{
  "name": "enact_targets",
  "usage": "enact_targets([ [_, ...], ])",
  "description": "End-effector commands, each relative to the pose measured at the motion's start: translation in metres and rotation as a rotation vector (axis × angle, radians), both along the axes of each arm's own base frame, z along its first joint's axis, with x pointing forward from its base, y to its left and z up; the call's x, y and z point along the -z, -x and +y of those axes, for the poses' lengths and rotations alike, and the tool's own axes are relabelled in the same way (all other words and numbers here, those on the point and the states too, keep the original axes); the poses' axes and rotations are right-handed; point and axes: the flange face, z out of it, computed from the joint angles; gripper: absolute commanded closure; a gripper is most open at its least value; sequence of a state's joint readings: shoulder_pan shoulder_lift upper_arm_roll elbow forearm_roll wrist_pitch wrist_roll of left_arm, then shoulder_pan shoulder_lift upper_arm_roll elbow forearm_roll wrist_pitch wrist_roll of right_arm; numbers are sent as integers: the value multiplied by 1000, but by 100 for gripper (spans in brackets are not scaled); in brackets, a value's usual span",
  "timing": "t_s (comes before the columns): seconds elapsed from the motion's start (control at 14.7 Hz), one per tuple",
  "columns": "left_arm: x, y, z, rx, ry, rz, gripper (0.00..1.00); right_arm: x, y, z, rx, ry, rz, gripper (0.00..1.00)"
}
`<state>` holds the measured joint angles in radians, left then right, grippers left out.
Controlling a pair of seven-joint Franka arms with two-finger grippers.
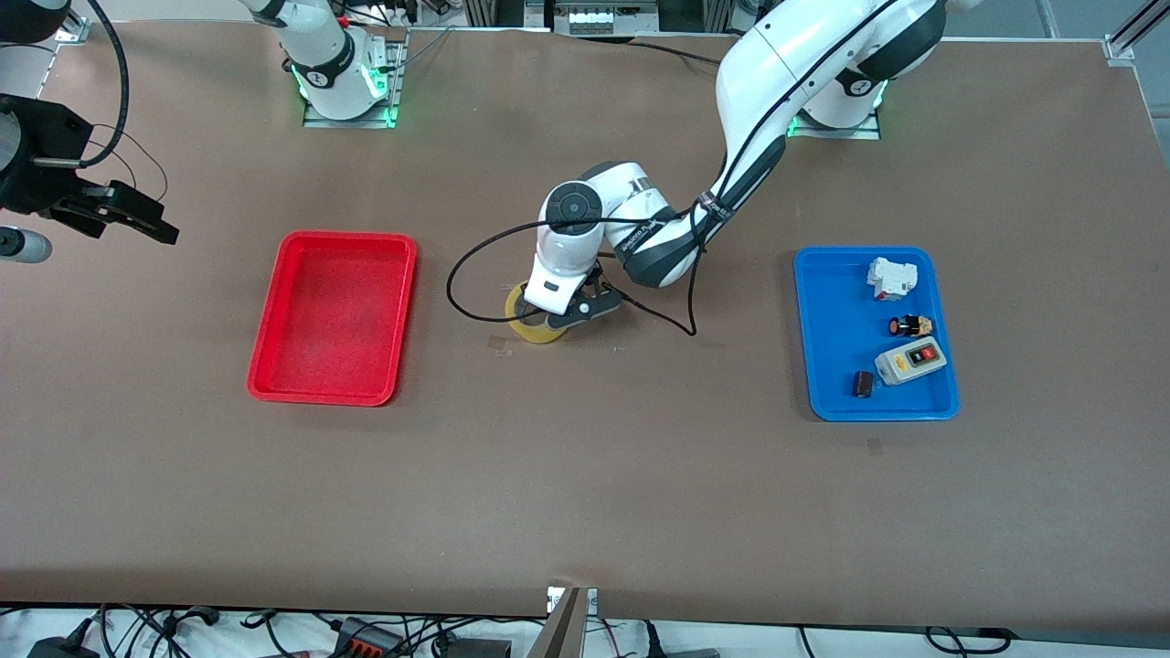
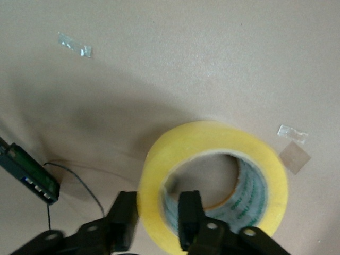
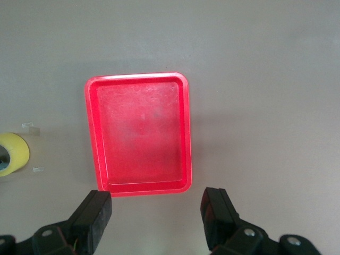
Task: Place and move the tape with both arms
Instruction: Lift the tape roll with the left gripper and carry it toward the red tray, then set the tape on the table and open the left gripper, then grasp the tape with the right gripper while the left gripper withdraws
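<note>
On your worktop (image 1: 585, 493), the things nearest the front camera are two trays: a blue tray (image 1: 818, 366) toward the left arm's end, holding a white-grey switch box (image 1: 909, 359) with red and black buttons, a small dark block (image 1: 863, 384), a little black and orange piece (image 1: 910, 325) and a white part (image 1: 890, 278), and an empty-looking red tray (image 1: 334, 315) toward the right arm's end. Between the trays, lying flat on the bare worktop, you have the tape (image 1: 537, 327), its yellow ring with the hole facing up. Your left gripper (image 2: 157, 219) is down at the roll, one finger in the hole and the other outside the wall; the fingers (image 2: 189, 218) straddle that wall, but you cannot tell from here whether they are pressing it or already slack. A few scraps of clear tape (image 2: 292, 133) lie on the worktop beside the roll. Your right gripper (image 3: 158, 213) waits up in the air over the worktop at the right arm's end, just off the red tray's edge, its fingers (image 3: 94, 212) spread wide and grasping nothing.
</note>
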<state>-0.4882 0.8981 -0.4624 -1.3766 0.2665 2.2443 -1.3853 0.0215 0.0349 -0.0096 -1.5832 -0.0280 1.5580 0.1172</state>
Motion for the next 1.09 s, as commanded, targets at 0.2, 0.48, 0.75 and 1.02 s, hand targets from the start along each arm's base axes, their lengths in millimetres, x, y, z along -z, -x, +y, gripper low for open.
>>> enact_targets([
  [0.2, -34, -17, 2, -25, -11, -53, 0, -2, 2, 11, -31, -11, -1, 1],
  [0.48, -117, -43, 50, -72, -109, -54, 0, 6, 1, 66, -117, -10, 4, 1],
  [0.75, -185, -72, 123, -106, -200, -38, 0, 51, -10, 164, -116, 0, 4, 1],
  [1.02, -227, -109, 231, -56, -268, 30, 0, 117, -14, 262, -122, 6, -12, 1],
])
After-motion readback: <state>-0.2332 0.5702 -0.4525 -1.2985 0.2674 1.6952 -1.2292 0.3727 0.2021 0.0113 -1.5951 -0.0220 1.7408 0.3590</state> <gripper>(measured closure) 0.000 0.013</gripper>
